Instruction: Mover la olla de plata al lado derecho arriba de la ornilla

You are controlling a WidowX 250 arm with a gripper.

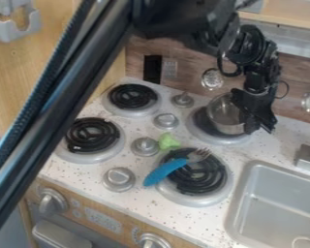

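Observation:
Black gripper [260, 125] hangs at the upper right, directly against the right side of the silver pot [224, 114] and covering part of it. The pot is over the back right burner [199, 131], offset toward the wall side, with its hollow inside showing. Dark coil is visible at its left. Whether the pot rests on the coil or is slightly raised, I cannot tell. Its right edge and any handle there are hidden behind the gripper.
On the front right burner [212, 181] lies a fork with a blue handle [164, 171]. A green piece [168, 141] sits beside the knobs. Two left burners, a sink [247, 198] at the lower right, and hanging utensils along the back wall surround the work area.

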